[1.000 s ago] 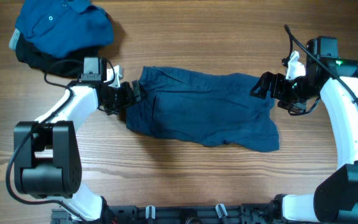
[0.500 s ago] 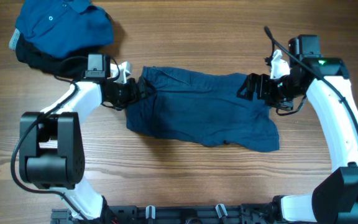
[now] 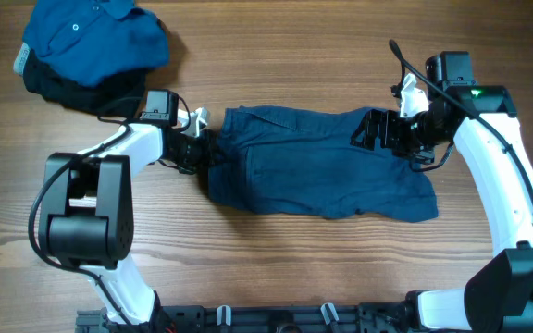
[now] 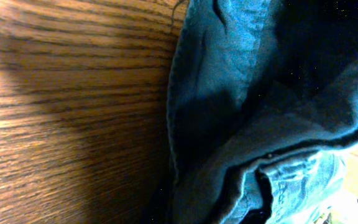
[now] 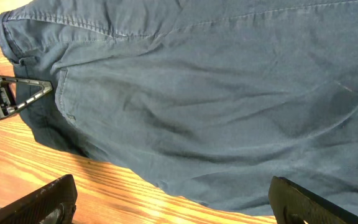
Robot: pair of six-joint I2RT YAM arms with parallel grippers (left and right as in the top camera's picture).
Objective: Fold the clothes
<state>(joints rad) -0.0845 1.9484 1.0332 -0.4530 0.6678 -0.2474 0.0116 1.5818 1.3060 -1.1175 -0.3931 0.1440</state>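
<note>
- Wrinkled dark navy fabric shorts (image 3: 322, 171) lie flat mid-table on the brown wood-grain table (image 3: 294, 268), between the two arms.
- Long axis runs left-right. The left end is narrower; the right end spreads wider, w/ its near-right corner reaching closest to the near edge.
- In the right wrist view a band-like hem w/ a small loop sits at the shorts' left end, so the waist seems to point left and the leg end right.
- Left pincer (image 3: 202, 151): closed on the shorts' left edge. Its wrist cam is filled w/ bunched navy cloth beside bare wood.
- Right pincer (image 3: 370, 132): wide open, gripping nothing, over the shorts' far-right part. Both black fingers (image 5: 42, 199) show at the bottom corners of its own view, w/ cloth between them.
- Brighter blue collared shirt w/ buttons (image 3: 91, 37) is heaped at the far-left corner, apart from the shorts.
- Black soft garment (image 3: 54, 88) pokes out under the shirt on its near side.
- Pale patch at the shirt's left edge, maybe a label; too small to read.
</note>
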